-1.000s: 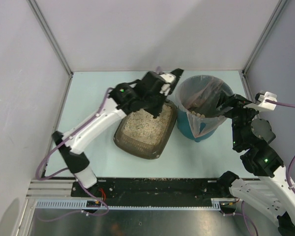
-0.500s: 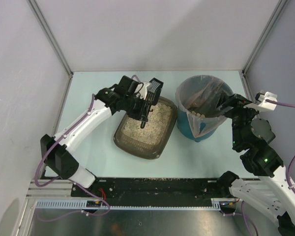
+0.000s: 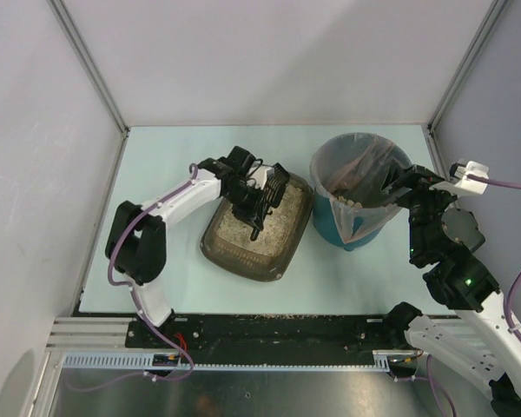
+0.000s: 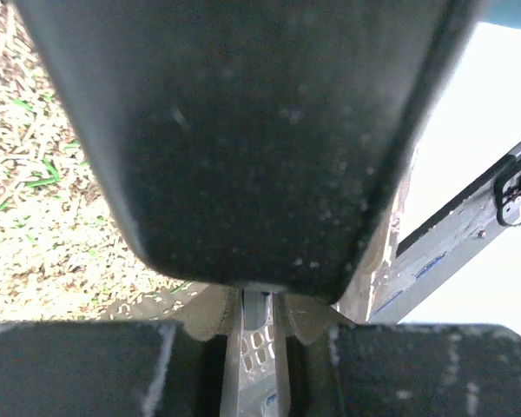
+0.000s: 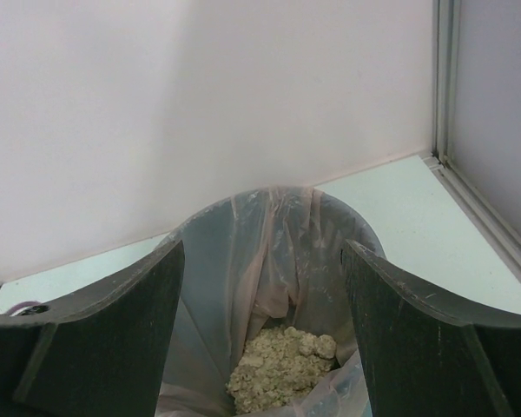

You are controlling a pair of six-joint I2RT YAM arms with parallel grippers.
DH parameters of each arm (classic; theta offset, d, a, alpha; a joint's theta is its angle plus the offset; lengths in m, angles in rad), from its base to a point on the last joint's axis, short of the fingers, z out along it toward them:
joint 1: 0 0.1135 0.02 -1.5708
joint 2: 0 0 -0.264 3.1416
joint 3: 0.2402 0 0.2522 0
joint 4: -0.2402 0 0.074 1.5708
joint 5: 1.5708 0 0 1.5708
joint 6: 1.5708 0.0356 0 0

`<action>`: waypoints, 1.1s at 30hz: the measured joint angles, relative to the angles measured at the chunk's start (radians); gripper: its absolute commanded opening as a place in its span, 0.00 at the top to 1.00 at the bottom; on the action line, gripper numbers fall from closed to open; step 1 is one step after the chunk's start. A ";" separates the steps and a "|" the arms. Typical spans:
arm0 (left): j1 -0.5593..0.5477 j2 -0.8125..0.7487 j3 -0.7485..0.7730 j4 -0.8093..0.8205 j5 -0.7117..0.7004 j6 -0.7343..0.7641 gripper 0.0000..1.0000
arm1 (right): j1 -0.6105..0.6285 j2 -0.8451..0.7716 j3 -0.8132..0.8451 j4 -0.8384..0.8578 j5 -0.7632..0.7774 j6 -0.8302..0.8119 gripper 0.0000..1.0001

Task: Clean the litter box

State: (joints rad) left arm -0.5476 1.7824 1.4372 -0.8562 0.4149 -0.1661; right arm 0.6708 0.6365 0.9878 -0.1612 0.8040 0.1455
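Observation:
The litter box (image 3: 234, 257), a dark brown tray of beige litter, sits mid-table. My left gripper (image 3: 257, 202) is over its far half, shut on the handle of a black slotted scoop (image 3: 275, 185). In the left wrist view the scoop's black blade (image 4: 243, 130) fills the frame, with litter (image 4: 35, 174) beneath at the left. My right gripper (image 3: 401, 184) is open and empty at the right rim of the teal bin (image 3: 333, 228). In the right wrist view the gripper (image 5: 262, 252) looks down into the bin's clear liner (image 5: 269, 261), which holds litter clumps (image 5: 282, 365).
The bin stands just right of the litter box, close to its far right corner. Cell walls and metal posts close off the left, back and right. A black rail with spilled grains (image 3: 269, 330) runs along the near edge.
My left arm has swung left from beside the bin's rim back over the litter box, and the scoop has come down close to the litter. The right arm has not moved.

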 measured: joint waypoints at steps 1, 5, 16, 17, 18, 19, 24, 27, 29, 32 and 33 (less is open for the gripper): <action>0.000 0.010 -0.009 0.006 0.006 0.001 1.00 | 0.000 0.000 0.000 0.002 0.002 -0.002 0.23; 0.000 0.037 -0.040 0.021 0.012 0.002 1.00 | -0.001 0.002 0.000 0.005 0.004 -0.012 0.22; 0.005 0.144 -0.058 0.063 0.009 0.000 0.72 | 0.000 0.036 0.000 0.025 0.002 -0.024 0.22; 0.006 0.151 -0.058 0.066 0.007 0.000 0.71 | -0.001 0.037 0.000 0.025 0.002 -0.024 0.22; 0.007 0.154 -0.058 0.067 0.006 0.000 0.68 | 0.000 0.038 0.000 0.025 0.002 -0.024 0.22; 0.009 0.157 -0.058 0.069 0.005 -0.001 0.62 | 0.000 0.038 0.000 0.026 0.002 -0.024 0.21; 0.018 0.168 -0.057 0.077 -0.023 -0.008 0.43 | -0.001 0.038 0.000 0.028 0.001 -0.026 0.22; 0.020 0.169 -0.057 0.078 -0.042 -0.013 0.36 | -0.001 0.038 0.000 0.032 0.000 -0.027 0.22; 0.020 0.169 -0.057 0.077 -0.054 -0.016 0.24 | -0.001 0.039 0.000 0.032 0.000 -0.027 0.22; 0.020 0.168 -0.057 0.077 -0.075 -0.019 0.09 | -0.001 0.042 0.000 0.032 0.000 -0.026 0.22; 0.020 0.167 -0.057 0.077 -0.080 -0.019 0.08 | -0.001 0.044 0.000 0.032 0.000 -0.026 0.22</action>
State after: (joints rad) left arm -0.5278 1.9495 1.3804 -0.7788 0.3344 -0.1852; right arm 0.6701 0.6804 0.9878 -0.1287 0.8043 0.1200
